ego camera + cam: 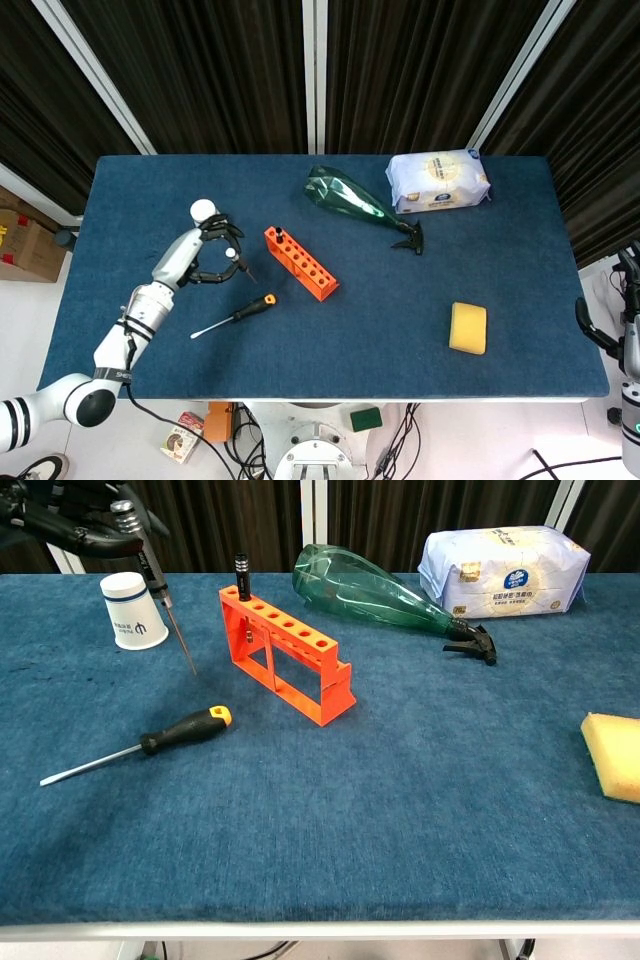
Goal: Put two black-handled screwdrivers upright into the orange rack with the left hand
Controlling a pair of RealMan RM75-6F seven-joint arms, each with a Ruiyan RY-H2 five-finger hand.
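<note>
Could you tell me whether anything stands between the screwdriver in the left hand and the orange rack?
Nothing visible does. The left hand holds the screwdriver in the air, tip down, just left of the orange rack. The paper cup stands behind and to the left, off that path. One screwdriver already fills the rack's second hole from the far end.

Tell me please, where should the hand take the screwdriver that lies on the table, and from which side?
Grip the screwdriver by its thick black handle, near the orange cap, coming from above. It lies flat on the cloth, and its thin bare shaft offers little to hold.
</note>
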